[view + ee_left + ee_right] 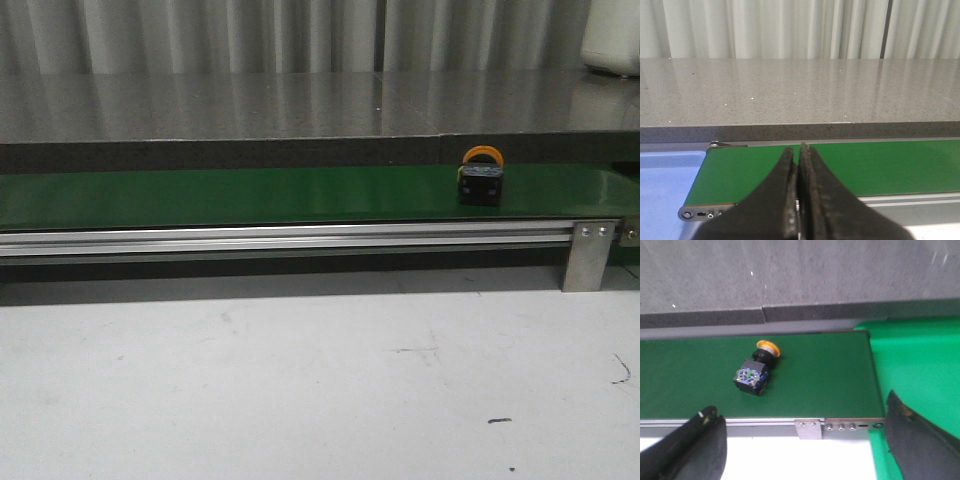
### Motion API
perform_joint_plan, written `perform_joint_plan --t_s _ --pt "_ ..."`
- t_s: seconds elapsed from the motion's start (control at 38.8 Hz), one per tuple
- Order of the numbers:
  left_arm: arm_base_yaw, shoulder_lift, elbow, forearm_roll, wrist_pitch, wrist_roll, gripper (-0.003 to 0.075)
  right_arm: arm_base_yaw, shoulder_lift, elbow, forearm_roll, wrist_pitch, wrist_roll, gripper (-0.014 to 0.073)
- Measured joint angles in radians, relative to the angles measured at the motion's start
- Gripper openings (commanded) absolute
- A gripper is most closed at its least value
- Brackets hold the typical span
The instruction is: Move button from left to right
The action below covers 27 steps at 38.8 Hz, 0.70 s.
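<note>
I see one button (pixel 481 176) – lying on its side on the green belt (pixel 250 195) near its right end, markings too small to read. My right gripper (pixel 805 440) hangs spread above it; my left gripper (pixel 799 195) is clenched, empty.

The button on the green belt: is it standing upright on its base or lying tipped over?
Tipped over. The button lies on its side on the green belt: its orange cap points sideways and its black body's end faces the camera.

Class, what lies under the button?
The button lies on its side on the green belt, cap pointing away from the robot. The belt patch directly beneath its black body is hidden.
</note>
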Motion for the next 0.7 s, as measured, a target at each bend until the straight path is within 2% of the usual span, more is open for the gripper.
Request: perform_joint_plan --t_s 0.15,0.39,0.7 --pt "0.0 0.0 0.0 0.0 0.0 0.0 -0.0021 0.0 0.264 -0.136 0.036 0.004 0.0 0.0654" --pt "0.0 0.0 0.0 0.0 0.0 0.0 -0.0021 0.0 0.578 -0.36 0.083 0.092 0.0 0.0654" --pt "0.0 0.0 0.0 0.0 0.0 0.0 -0.0021 0.002 0.775 -0.49 0.127 0.137 0.0 0.0654"
